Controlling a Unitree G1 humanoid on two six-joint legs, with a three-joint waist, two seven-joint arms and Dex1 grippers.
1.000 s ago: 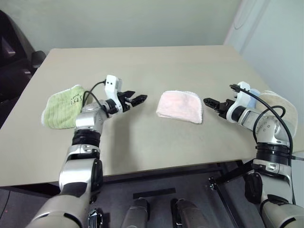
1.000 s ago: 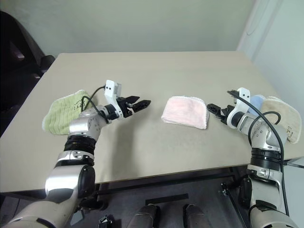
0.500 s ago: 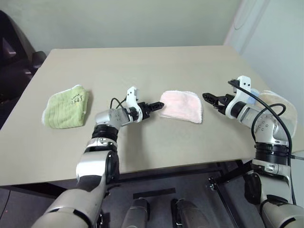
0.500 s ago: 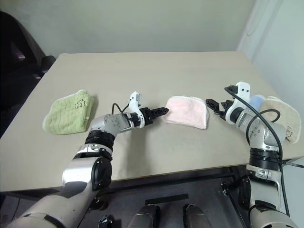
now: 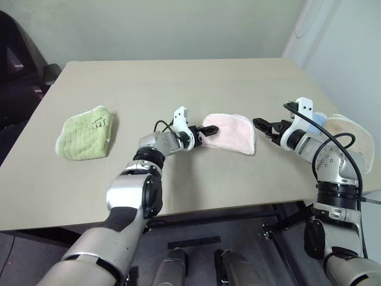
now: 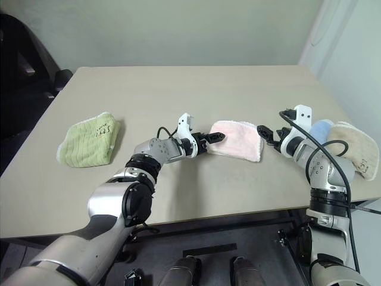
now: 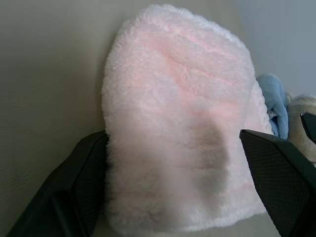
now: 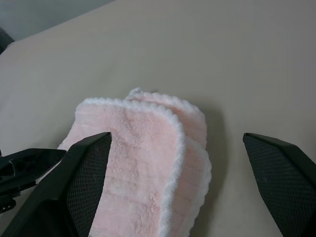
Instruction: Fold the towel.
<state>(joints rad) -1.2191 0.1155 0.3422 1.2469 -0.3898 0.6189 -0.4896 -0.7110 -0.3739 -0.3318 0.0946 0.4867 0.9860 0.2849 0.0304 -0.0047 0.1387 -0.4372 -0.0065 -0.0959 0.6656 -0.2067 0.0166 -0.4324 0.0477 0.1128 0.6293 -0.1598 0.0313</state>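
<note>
While the towel (image 5: 227,133) lies folded in a pink pad near the middle of the table (image 5: 196,77), the head views put both hands at its ends: the left gripper (image 5: 203,132) has its tips right at the pad's left edge, and the right gripper (image 5: 262,126) hangs just beside the right edge, a little apart. The pad's long side runs across the table from one hand to the other, so the left hand is the nearer. Both hands are spread wide and hold nothing. A green towel (image 5: 85,132) lying well to the left bears a small dark printed mark, too small to read; a beige towel (image 6: 356,146) and a blue cloth (image 6: 321,130) sit at the far right.

Seen from the left wrist, the towel reaches away between the two spread fingers (image 7: 74,192), its near edge level with them.

From the right wrist, the stacked white-stitched edges face the hand, between its wide fingers (image 8: 81,182). No writing is readable on the pink towel.
</note>
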